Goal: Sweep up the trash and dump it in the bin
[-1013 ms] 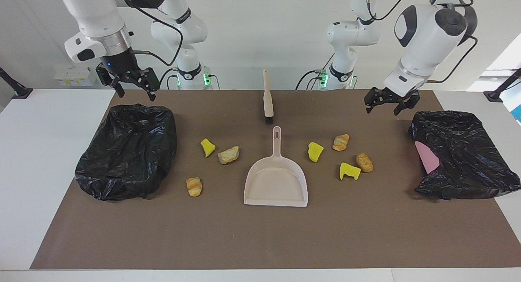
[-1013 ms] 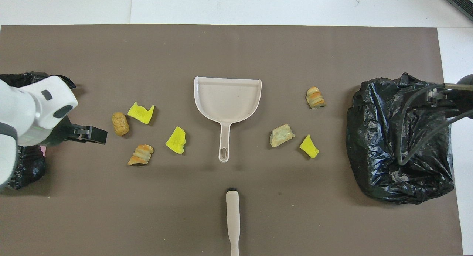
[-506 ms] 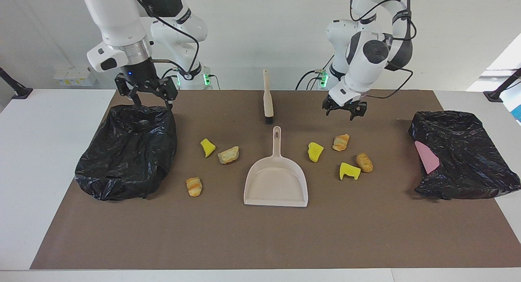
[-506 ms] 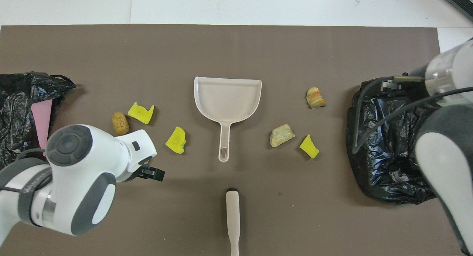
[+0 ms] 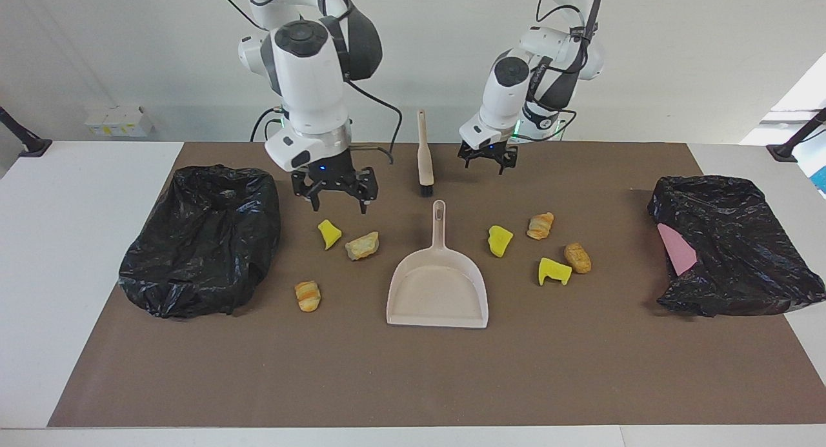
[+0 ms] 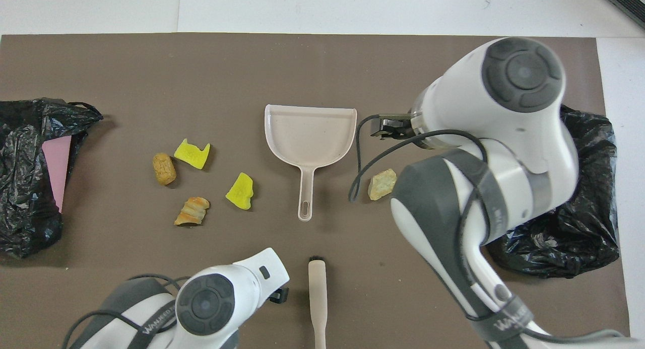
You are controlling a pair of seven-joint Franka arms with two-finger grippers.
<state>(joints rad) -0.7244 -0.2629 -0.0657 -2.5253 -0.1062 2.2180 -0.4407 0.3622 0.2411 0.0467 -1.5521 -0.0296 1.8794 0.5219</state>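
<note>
In the facing view, both arms have swung in from the bags toward the middle of the mat since a second ago. The right gripper now hangs with its fingers spread and empty, just above a yellow sponge piece and a pale bread lump; before, it was up over the black bag at its own end. The left gripper (earlier beside the other bag) hovers released over the mat next to the brush, holding nothing. The dustpan lies untouched below the brush. The trash has not moved: a croissant sits near the right fingers' side, while two sponge pieces and two bread lumps lie toward the left arm's end. A pink sheet rests on the second bag.

From overhead, the right arm now covers the sponge and croissant at its end, and only the pale lump shows there. The left arm's link reads "WANJEE…", partly cut off; the right arm bears similar lettering.
</note>
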